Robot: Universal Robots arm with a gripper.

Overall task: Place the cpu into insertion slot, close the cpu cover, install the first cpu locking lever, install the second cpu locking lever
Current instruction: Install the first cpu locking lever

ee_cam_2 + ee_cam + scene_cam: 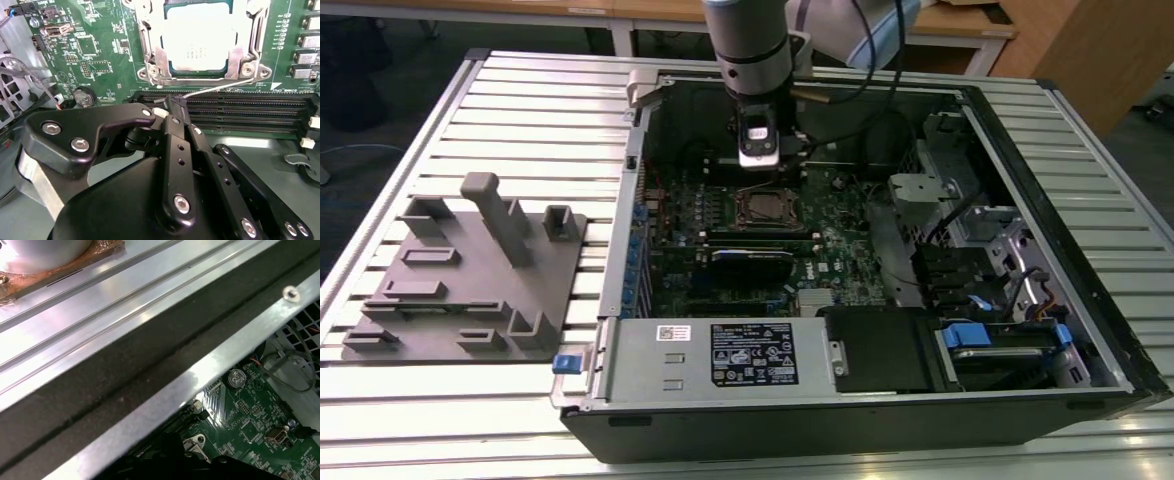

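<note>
In the second wrist view the black gripper [175, 107] sits closest to the lens, its fingers [170, 145] drawn together, empty, at the hooked end of one thin wire locking lever [220, 87]. The lever's long axis runs along the socket's near edge, just above the memory slots [225, 112], rising slightly away from the fingertips.

Beyond it, one cpu [200, 42] lies flat in the insertion slot [200, 74], its pale silver-grey square top facing up. One cpu cover [150, 40], a silvery frame, lies closed over the chip's edges, leaving the centre showing through the window.

In the exterior view the gripper [762, 160] hangs straight down inside the open computer case [1067, 330], just behind the insertion slot [767, 208] on the green motherboard [841, 240]. The case lies on its side on the slatted tabletop [534, 100]. One grey fixture block [467, 280] stands on the exterior view's left, close beside the case.
</note>
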